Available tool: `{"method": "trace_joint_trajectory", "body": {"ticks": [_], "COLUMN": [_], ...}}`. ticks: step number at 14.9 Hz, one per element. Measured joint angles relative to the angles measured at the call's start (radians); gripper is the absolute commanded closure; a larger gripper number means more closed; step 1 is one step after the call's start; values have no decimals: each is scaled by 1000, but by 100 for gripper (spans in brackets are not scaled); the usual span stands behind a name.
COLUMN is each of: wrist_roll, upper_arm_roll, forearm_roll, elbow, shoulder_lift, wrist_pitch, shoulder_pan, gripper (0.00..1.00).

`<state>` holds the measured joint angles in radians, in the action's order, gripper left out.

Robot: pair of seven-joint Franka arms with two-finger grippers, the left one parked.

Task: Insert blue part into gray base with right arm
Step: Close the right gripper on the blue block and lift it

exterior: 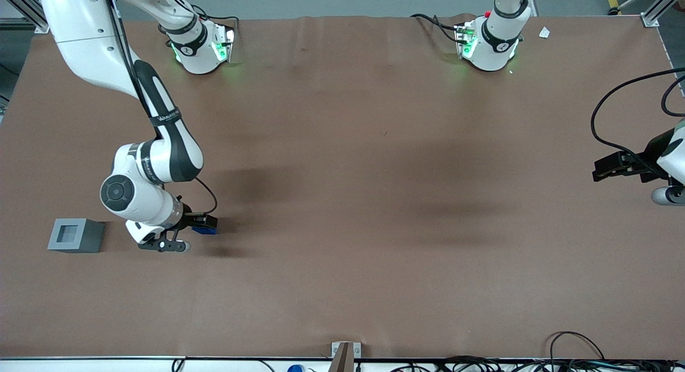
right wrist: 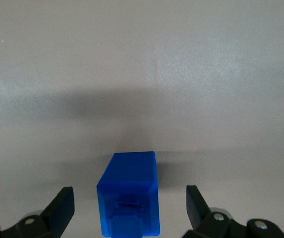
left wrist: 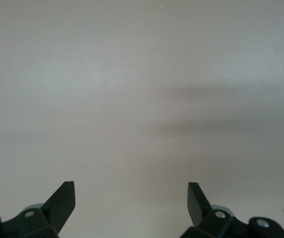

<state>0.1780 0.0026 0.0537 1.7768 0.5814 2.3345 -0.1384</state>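
toward the working arm's end of the brown table [exterior: 342, 200], the right arm [exterior: 155, 163] reaches down with its wrist bent low, and its gripper [exterior: 206, 226] hangs just over the blue part [exterior: 204, 230]. in the front view only a sliver of blue shows under the black fingers, so the block is mostly covered there. the right wrist view tells more: the blue part [right wrist: 129, 198] sits on the table surface between the two fingertips [right wrist: 62, 208], with a clear gap on either side — the fingers are spread apart and neither one touches the block. a small raised stub shows on the face of the block turned toward the wrist camera.

the gray base [exterior: 75, 235] rests on the table beside the arm's wrist, farther toward the working arm's end than the blue part (the wrist housing lies between the two in the front view). its square recess faces up and holds nothing. base and blue part are apart, not touching — each lies flat on the table.
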Motion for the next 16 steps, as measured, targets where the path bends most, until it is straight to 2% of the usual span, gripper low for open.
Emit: {"method": "trace_joint_trajectory", "body": {"ticks": [3,10,13,16], "wrist_roll": [0,0,0,1], "upper_arm_roll": [0,0,-5,-15], "forearm_roll": [0,0,0,0], "elbow": [4,2,-15,-78], "shoulder_lift": [2,2,0,-17], "wrist_pitch": [0,0,-13,-73], "shoulder_pan": [-1,-1,-1,7], "gripper": [20,68,75,76]}}
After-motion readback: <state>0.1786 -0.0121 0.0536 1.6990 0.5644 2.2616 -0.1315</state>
